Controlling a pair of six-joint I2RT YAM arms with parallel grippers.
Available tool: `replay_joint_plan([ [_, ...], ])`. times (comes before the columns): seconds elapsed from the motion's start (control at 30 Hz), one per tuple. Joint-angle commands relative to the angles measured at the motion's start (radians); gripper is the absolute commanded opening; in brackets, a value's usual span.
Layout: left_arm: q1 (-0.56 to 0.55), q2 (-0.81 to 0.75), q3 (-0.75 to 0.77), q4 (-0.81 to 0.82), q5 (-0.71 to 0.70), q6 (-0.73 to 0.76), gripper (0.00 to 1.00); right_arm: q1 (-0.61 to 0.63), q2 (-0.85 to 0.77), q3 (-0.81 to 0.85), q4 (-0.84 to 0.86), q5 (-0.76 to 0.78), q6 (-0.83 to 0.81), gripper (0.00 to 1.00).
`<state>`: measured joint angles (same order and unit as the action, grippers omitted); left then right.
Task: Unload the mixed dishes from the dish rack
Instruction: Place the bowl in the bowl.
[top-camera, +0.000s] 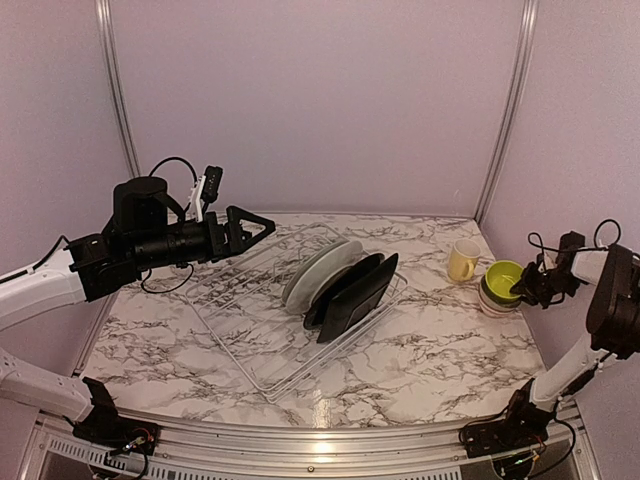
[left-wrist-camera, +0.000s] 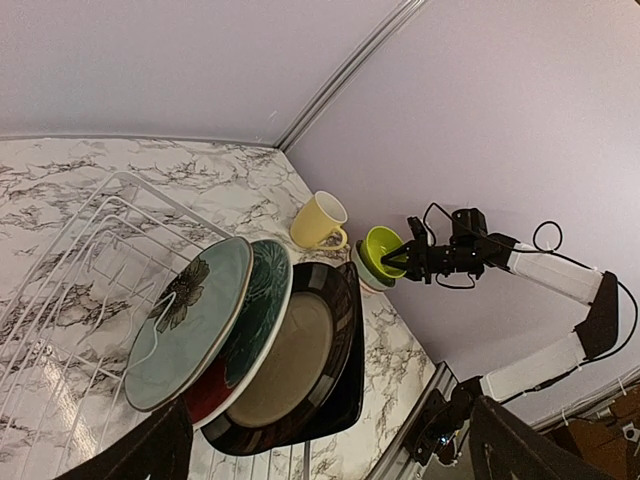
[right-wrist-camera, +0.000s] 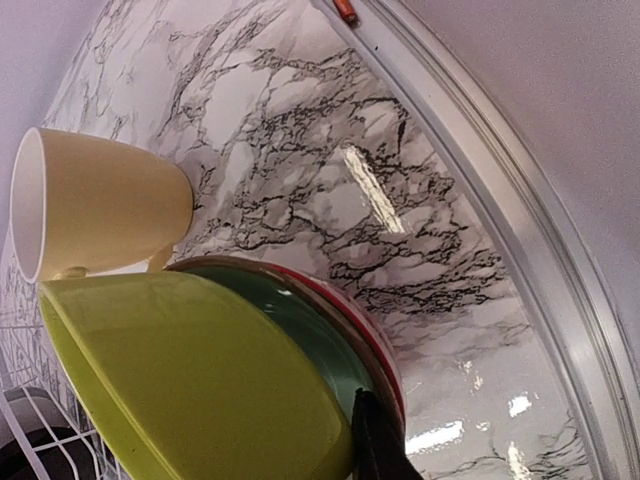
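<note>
The left end effector (top-camera: 252, 232) is spread wide and hangs in the air above the far left part of the dish rack (top-camera: 240, 320). Round plates (top-camera: 318, 270) and black plates (top-camera: 355, 292) stand on edge in the rack. The right end effector (top-camera: 520, 290) is opening at the rim of the lime-green bowl (top-camera: 500, 278). This bowl sits on top of other bowls (right-wrist-camera: 330, 335) on the tabletop (top-camera: 430, 350), just beside the yellow mug (top-camera: 463, 262).

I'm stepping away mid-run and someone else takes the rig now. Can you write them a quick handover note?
Left hand open, raised over the dish rack, holding nothing.
Right hand opening at the rim of the lime-green bowl, which sits on other bowls at the table's right.
Done: bowls and pale yellow mug are off the rack.
Left: round whitish plates and black squarish plates stand in the rack.
</note>
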<state>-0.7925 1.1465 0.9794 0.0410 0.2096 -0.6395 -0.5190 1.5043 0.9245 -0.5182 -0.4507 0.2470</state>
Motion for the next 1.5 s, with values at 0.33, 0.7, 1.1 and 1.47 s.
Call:
replay_joint_plan([
  [0.33, 0.004, -0.013, -0.001, 0.006, 0.008, 0.015, 0.99, 0.048, -0.061, 0.022, -0.04, 0.162, -0.043, 0.48],
  [0.7, 0.004, 0.011, 0.008, 0.014, 0.033, 0.01, 0.99, 0.096, -0.108, 0.041, -0.086, 0.341, -0.046, 0.69],
  [1.1, 0.004, 0.031, 0.015, 0.016, 0.045, 0.012, 0.99, 0.098, -0.099, 0.045, -0.053, 0.347, -0.041, 0.25],
  [1.47, 0.004, 0.038, 0.01, 0.016, 0.05, 0.01, 0.99, 0.111, -0.089, 0.048, -0.087, 0.309, -0.048, 0.17],
])
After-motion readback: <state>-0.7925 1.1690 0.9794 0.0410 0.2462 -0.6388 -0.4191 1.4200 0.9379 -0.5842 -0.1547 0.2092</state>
